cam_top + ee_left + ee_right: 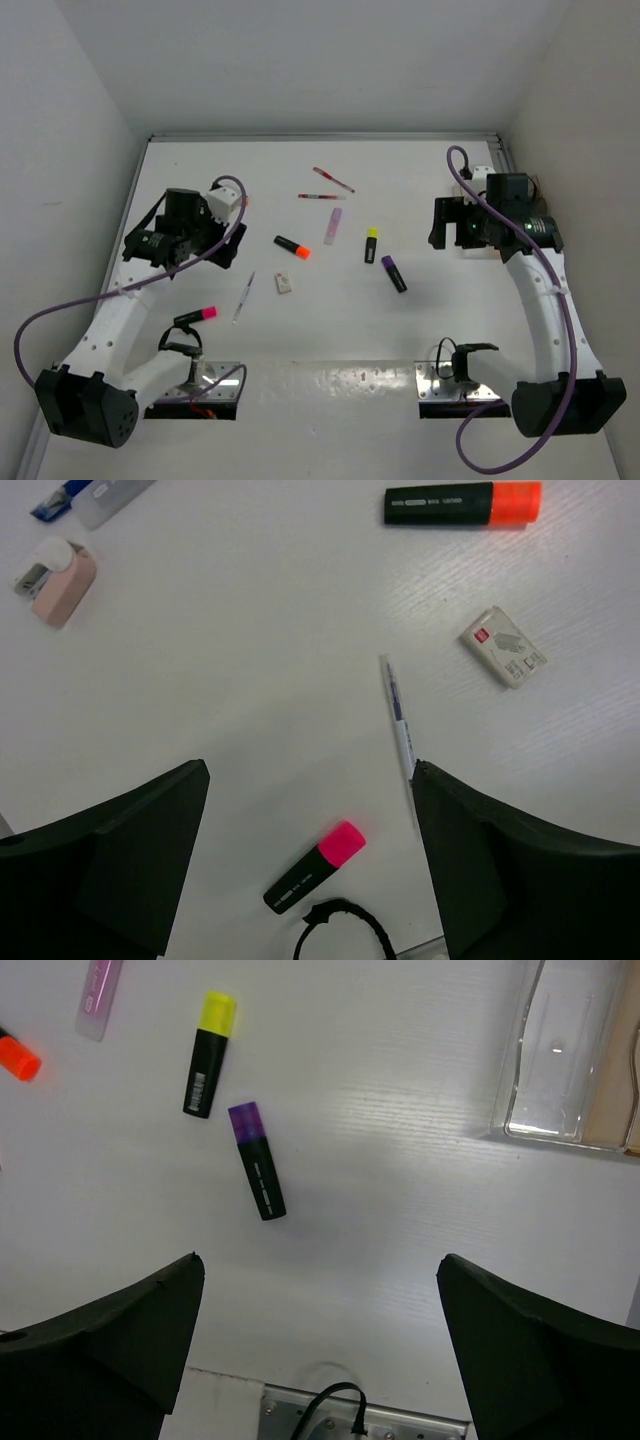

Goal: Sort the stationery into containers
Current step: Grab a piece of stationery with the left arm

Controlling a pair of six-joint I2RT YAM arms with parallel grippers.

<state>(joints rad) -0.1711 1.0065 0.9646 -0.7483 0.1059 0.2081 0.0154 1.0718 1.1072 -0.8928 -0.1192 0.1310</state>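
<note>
Stationery lies loose on the white table: an orange-capped highlighter, a lilac marker, a yellow-capped highlighter, a purple-capped highlighter, a pink-capped highlighter, a white pen, a small white eraser and two red pens. My left gripper is open and empty, above the table, with the pink highlighter and the white pen below it. My right gripper is open and empty. The clear tray is empty and lies to its right.
A small pink object and a blue-and-clear item lie at the far left. The arms' metal base plates sit at the near edge. Grey walls close in the table on three sides.
</note>
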